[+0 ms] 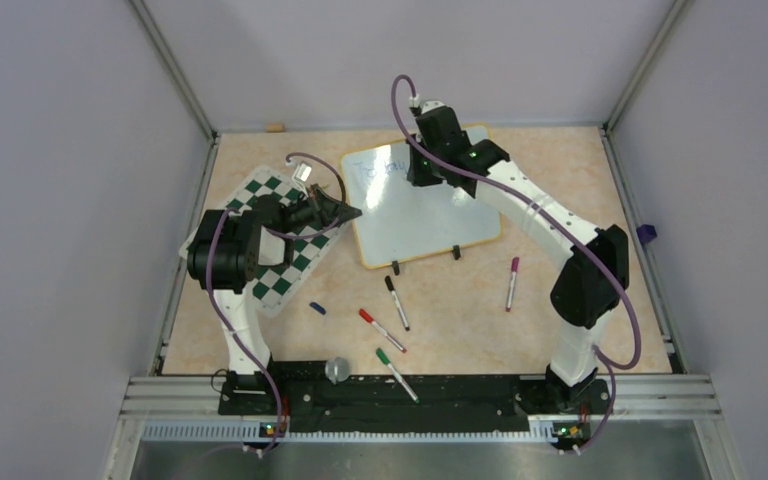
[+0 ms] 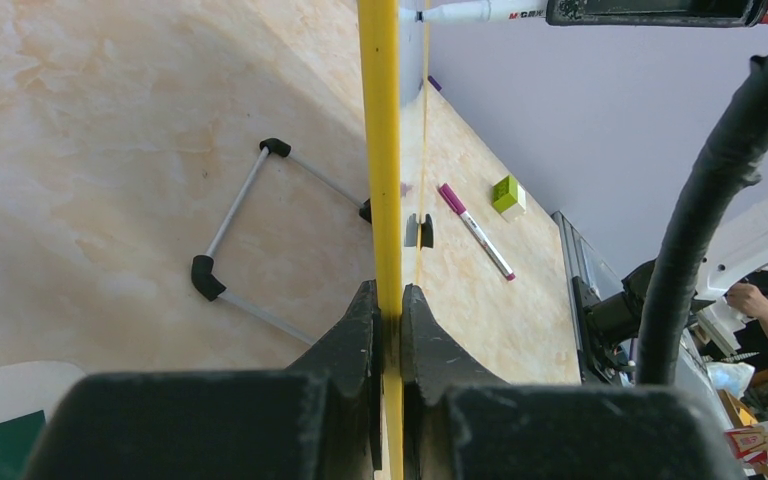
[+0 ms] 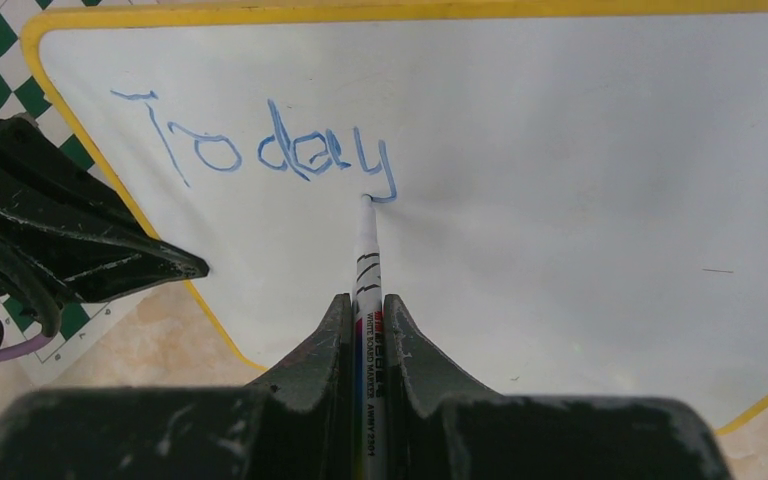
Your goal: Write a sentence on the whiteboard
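The whiteboard [image 1: 430, 215] lies at the back middle of the table, with a yellow rim [image 3: 260, 14] and two black clips on its near edge. Blue lettering [image 3: 260, 150] on it reads "Today"; it shows faintly in the top view [image 1: 380, 168]. My right gripper [image 3: 368, 305] is shut on a white marker [image 3: 368, 260] whose tip touches the tail of the "y". In the top view it hovers over the board's far part [image 1: 430, 160]. My left gripper [image 2: 388, 300] is shut on the board's yellow rim [image 2: 380, 120], at the board's left edge [image 1: 345, 213].
A green-and-white chequered mat [image 1: 290, 260] lies left of the board under the left arm. Loose markers lie in front: black [image 1: 397, 302], red [image 1: 381, 329], green [image 1: 396, 372], purple [image 1: 511, 283], and a small blue cap [image 1: 317, 308]. A folding stand [image 2: 250, 230] shows beneath the board.
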